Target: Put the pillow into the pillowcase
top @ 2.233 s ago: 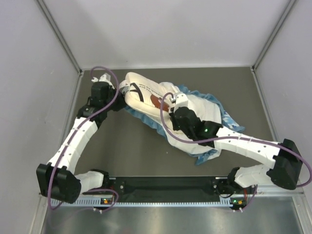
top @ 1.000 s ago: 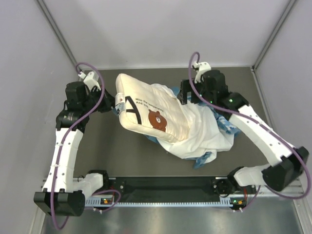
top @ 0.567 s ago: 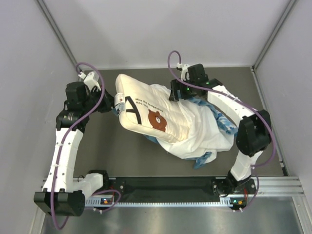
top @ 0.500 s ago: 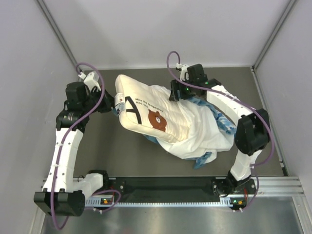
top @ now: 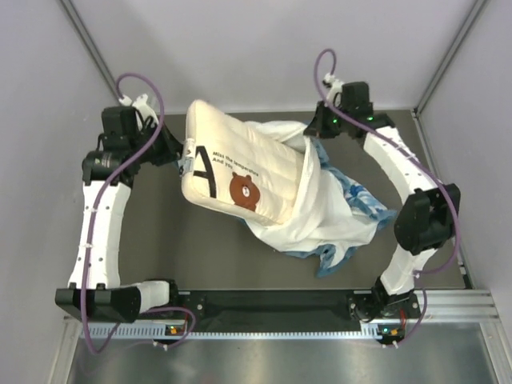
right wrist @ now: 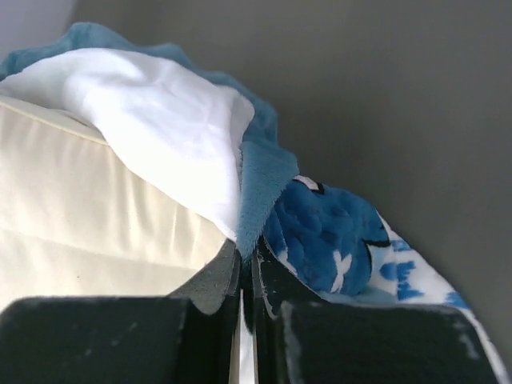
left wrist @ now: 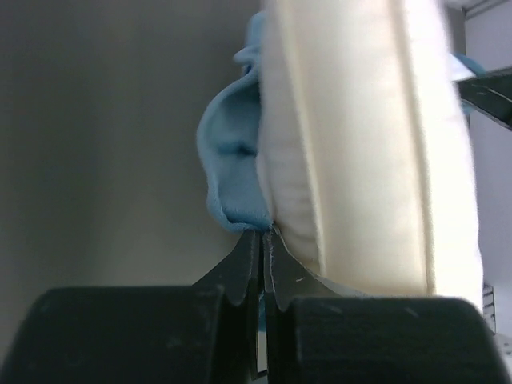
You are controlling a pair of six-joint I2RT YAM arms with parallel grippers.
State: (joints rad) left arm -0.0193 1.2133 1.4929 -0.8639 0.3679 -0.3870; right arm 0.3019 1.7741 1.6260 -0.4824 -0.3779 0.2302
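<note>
Both arms are stretching way out toward the far side, elbows bowing outward, the left one running along the left edge and the right one along the right. The left gripper and right gripper are pointing inward at each other, jaws squeezing tight, each pinching a bit of the pillowcase edge.

Cream-white quilted pillow with brown bear logo and black lettering; pillowcase blue-and-white patterned outside, plain white inside, blue edge.
</note>
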